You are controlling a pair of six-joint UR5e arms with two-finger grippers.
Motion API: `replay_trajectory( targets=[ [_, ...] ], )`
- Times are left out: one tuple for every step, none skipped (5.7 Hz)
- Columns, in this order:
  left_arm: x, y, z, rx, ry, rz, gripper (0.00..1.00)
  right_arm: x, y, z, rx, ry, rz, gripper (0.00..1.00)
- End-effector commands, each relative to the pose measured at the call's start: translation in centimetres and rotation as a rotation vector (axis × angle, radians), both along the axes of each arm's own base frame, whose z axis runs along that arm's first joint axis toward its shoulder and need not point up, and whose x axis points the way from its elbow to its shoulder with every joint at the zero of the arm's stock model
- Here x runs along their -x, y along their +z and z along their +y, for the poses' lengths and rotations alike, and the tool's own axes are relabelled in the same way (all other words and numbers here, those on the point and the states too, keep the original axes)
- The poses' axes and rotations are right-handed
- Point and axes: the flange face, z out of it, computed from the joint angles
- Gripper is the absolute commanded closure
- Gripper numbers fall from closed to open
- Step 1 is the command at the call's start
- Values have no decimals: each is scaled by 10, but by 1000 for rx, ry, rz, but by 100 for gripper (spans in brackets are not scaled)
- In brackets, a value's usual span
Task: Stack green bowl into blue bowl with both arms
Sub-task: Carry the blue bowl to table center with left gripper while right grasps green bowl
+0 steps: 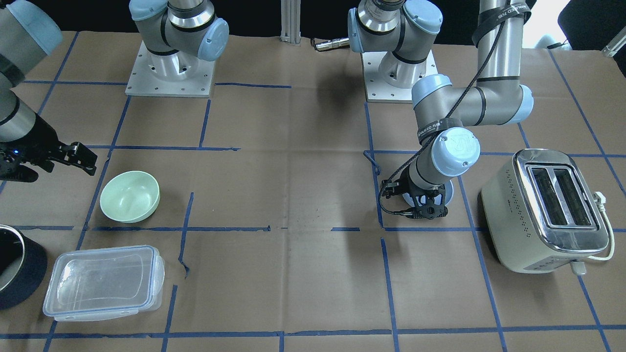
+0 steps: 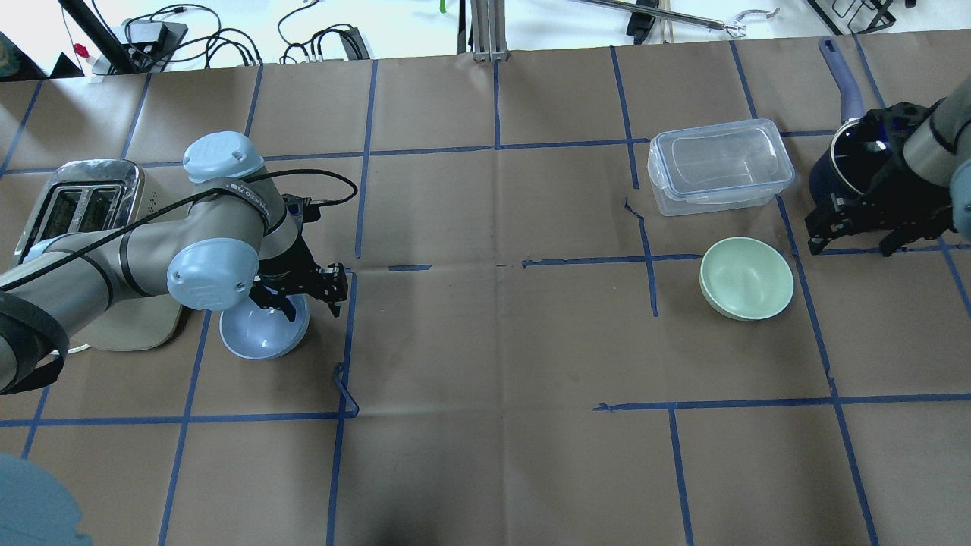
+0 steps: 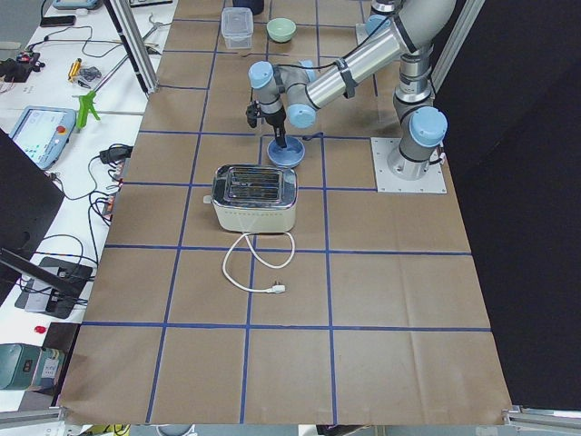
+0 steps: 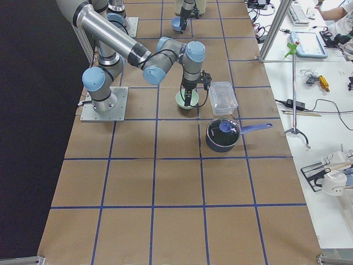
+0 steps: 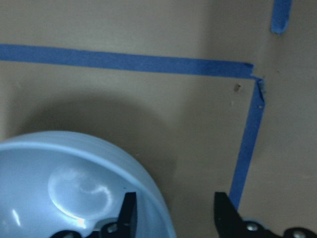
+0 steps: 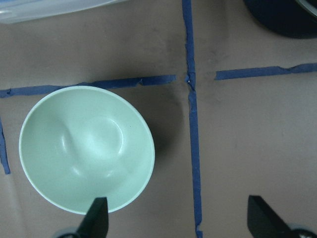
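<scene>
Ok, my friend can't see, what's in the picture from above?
The left gripper, jaws open, straddles the rim of the blue bowl beside a toaster. Across the table, the open right gripper hangs next to the green bowl, near a clear container and a dark pot.

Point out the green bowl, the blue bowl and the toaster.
green bowl (image 2: 747,278): overhead exterior view, the middle of its inside.
blue bowl (image 2: 262,339): overhead exterior view, the bare inside near its rim.
toaster (image 1: 550,208): exterior front-facing view, its chrome top at the slots.
</scene>
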Motion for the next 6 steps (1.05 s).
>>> replay_trajectory(
  targets=[
    [-1,9,-1,16,11,-8,100,-17,-65,-13,-21,2,-7,0],
    [5,18,-6,40,7,-1,100,-21,-75,-10,-25,3,-5,0],
    [28,33,-25,58,43,7,100,-22,-80,-6,-45,7,-10,0],
    [95,65,-44,135,-30,74,100,-23,-88,1,-69,6,-3,2],
    [152,74,-54,147,-50,75,100,-24,-89,6,-76,7,2,28],
    [219,69,-55,167,-102,74,99,-21,-87,6,-87,11,29,70]
  ],
)
